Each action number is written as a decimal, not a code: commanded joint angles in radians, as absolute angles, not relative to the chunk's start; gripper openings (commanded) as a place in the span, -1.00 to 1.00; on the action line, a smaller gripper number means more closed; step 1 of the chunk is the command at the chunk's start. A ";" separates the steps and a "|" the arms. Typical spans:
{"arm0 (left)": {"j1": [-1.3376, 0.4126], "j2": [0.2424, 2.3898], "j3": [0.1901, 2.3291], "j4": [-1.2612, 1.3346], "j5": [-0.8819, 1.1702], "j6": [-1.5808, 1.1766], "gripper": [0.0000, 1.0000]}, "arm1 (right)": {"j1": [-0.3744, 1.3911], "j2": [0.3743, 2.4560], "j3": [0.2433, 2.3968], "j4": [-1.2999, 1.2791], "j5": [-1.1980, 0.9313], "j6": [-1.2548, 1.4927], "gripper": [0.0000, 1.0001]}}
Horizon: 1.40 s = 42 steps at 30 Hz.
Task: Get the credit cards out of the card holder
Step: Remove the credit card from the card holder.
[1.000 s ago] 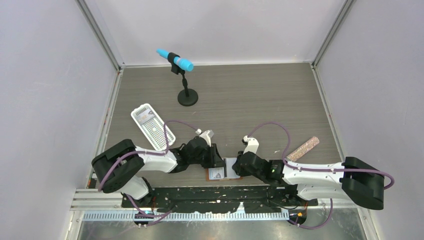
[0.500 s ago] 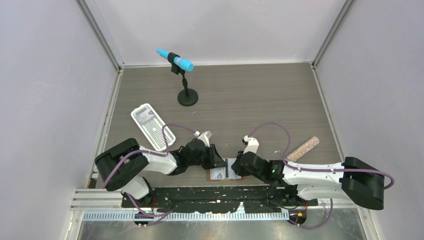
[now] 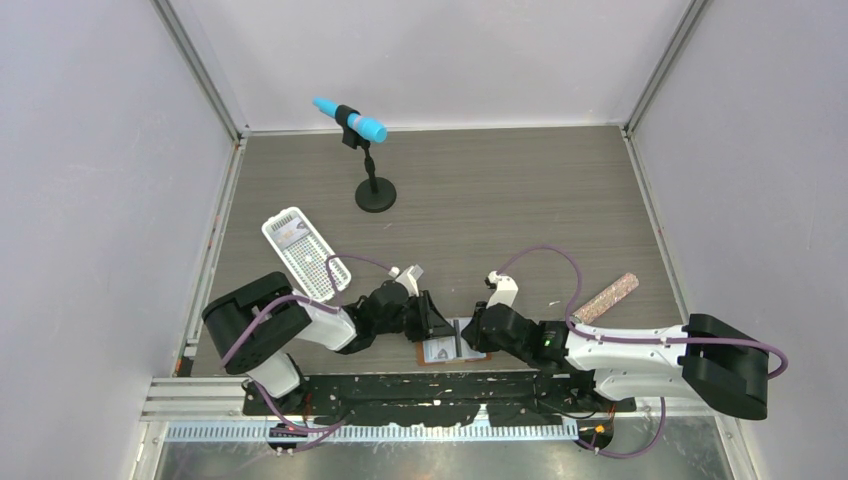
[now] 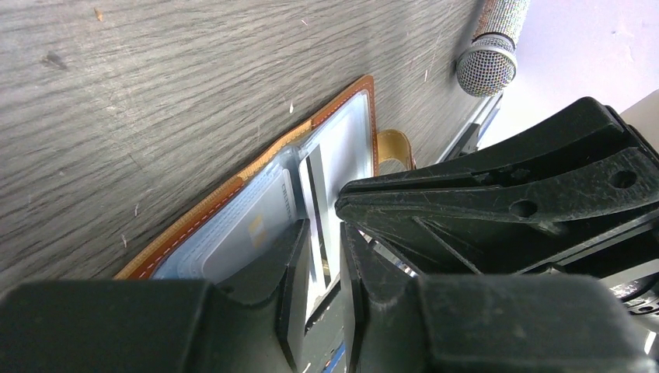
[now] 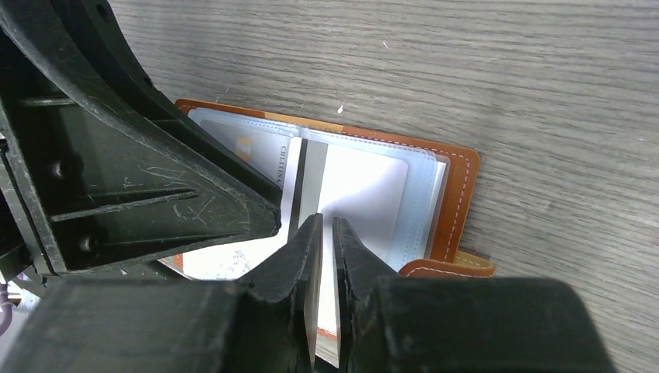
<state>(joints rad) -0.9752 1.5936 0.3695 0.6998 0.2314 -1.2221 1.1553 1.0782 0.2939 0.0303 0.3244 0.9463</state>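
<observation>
Here the tan holder (image 5: 460,194) lies open mid-frame, pale cards (image 5: 365,186) in clear pockets (image 5: 426,206), left gripper (image 4: 320,256) and right gripper (image 5: 327,256) nearly closed, grip unclear.

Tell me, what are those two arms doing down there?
Both arms are at the card holder, lying open on the table by their bases. The left gripper has its jaws narrowly either side of a striped credit card in the pockets; the right gripper is nearly closed at the facing page. Whether either actually grips anything is hard to tell.
</observation>
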 commanded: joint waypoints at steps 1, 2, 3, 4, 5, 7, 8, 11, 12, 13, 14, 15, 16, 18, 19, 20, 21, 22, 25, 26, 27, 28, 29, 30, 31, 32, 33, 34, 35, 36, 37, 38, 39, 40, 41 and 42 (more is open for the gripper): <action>-0.989 1.599 0.383 0.763 0.238 -1.196 -0.56 | 1.157 1.094 0.266 0.025 0.307 0.963 -0.65; -0.989 1.602 0.385 0.762 0.235 -1.192 -0.56 | 1.157 1.090 0.266 0.026 0.307 0.963 -0.65; -0.989 1.606 0.387 0.759 0.232 -1.191 -0.57 | 1.157 1.088 0.265 0.024 0.307 0.964 -0.65; -0.989 1.609 0.391 0.758 0.231 -1.191 -0.63 | 1.157 1.083 0.265 0.021 0.308 0.965 -0.65; -0.989 1.613 0.395 0.758 0.231 -1.192 -0.72 | 1.156 1.079 0.265 0.021 0.307 0.965 -0.65; -0.989 1.613 0.400 0.756 0.233 -1.195 -0.92 | 1.156 1.070 0.265 0.017 0.306 0.965 -0.66; -0.989 1.610 0.400 0.755 0.231 -1.195 -1.00 | 1.157 1.063 0.267 0.015 0.306 0.966 -0.65; -0.989 1.590 0.394 0.734 0.218 -1.195 -1.00 | 1.157 1.038 0.272 0.008 0.309 0.962 -0.63; -0.989 1.579 0.391 0.722 0.212 -1.192 -1.00 | 1.157 1.031 0.275 -0.009 0.310 0.961 -0.59; -0.989 1.567 0.387 0.709 0.207 -1.190 -1.00 | 1.157 1.012 0.278 -0.036 0.315 0.960 -0.58; -0.989 1.554 0.382 0.700 0.202 -1.187 -1.00 | 1.157 1.001 0.282 -0.046 0.319 0.958 -0.55; -0.989 1.540 0.379 0.687 0.198 -1.183 -1.00 | 1.157 0.978 0.284 -0.068 0.327 0.957 -0.54; -0.989 1.527 0.380 0.669 0.193 -1.177 -1.00 | 1.156 0.966 0.286 -0.077 0.332 0.955 -0.53; -0.989 1.504 0.382 0.637 0.185 -1.165 -1.00 | 1.157 0.935 0.285 -0.099 0.346 0.952 -0.52; -0.989 1.495 0.382 0.625 0.182 -1.160 -1.00 | 1.157 0.921 0.285 -0.114 0.356 0.950 -0.52; -0.989 1.488 0.383 0.615 0.180 -1.155 -1.00 | 1.155 0.916 0.284 -0.120 0.358 0.950 -0.52; -0.989 1.483 0.385 0.601 0.177 -1.149 -1.00 | 1.155 0.911 0.285 -0.134 0.362 0.948 -0.52; -0.989 1.477 0.389 0.577 0.177 -1.142 -1.00 | 1.155 0.911 0.285 -0.138 0.363 0.948 -0.52; -0.989 1.469 0.391 0.545 0.174 -1.126 -0.95 | 1.155 0.921 0.285 -0.144 0.356 0.951 -0.49; -0.989 1.468 0.388 0.539 0.170 -1.124 -0.85 | 1.155 0.924 0.284 -0.146 0.355 0.952 -0.47; -0.989 1.469 0.388 0.533 0.168 -1.121 -0.75 | 1.155 0.930 0.284 -0.148 0.356 0.953 -0.46; -0.991 1.471 0.388 0.529 0.169 -1.119 -0.67 | 1.155 0.933 0.284 -0.149 0.358 0.954 -0.45; -0.991 1.476 0.388 0.528 0.171 -1.116 -0.60 | 1.155 0.940 0.284 -0.152 0.359 0.957 -0.44; -0.992 1.480 0.388 0.528 0.172 -1.114 -0.55 | 1.154 0.943 0.283 -0.154 0.360 0.959 -0.43; -0.993 1.484 0.389 0.528 0.173 -1.111 -0.50 | 1.155 0.951 0.282 -0.156 0.359 0.959 -0.42; -0.995 1.488 0.391 0.528 0.172 -1.110 -0.47 | 1.155 0.956 0.283 -0.156 0.358 0.962 -0.42; -0.996 1.492 0.392 0.528 0.173 -1.108 -0.44 | 1.154 0.965 0.284 -0.154 0.355 0.963 -0.41; -0.997 1.496 0.394 0.528 0.174 -1.105 -0.43 | 1.155 0.974 0.284 -0.152 0.353 0.965 -0.41; -0.998 1.500 0.396 0.528 0.174 -1.103 -0.41 | 1.155 0.979 0.284 -0.149 0.350 0.966 -0.40; -0.999 1.503 0.397 0.528 0.175 -1.102 -0.39 | 1.155 0.990 0.284 -0.146 0.345 0.970 -0.40; -0.999 1.505 0.397 0.527 0.176 -1.101 -0.38 | 1.155 0.995 0.285 -0.137 0.341 0.971 -0.40; -0.998 1.506 0.398 0.528 0.178 -1.099 -0.37 | 1.154 1.004 0.284 -0.132 0.332 0.973 -0.40; -0.999 1.506 0.399 0.528 0.178 -1.098 -0.36 | 1.154 1.007 0.283 -0.119 0.329 0.975 -0.39; -0.999 1.506 0.399 0.528 0.178 -1.096 -0.36 | 1.155 1.013 0.282 -0.113 0.323 0.977 -0.39; -0.999 1.505 0.400 0.528 0.177 -1.094 -0.35 | 1.155 1.015 0.280 -0.105 0.320 0.979 -0.39; -0.999 1.506 0.400 0.528 0.177 -1.094 -0.35 | 1.155 1.018 0.280 -0.098 0.316 0.984 -0.39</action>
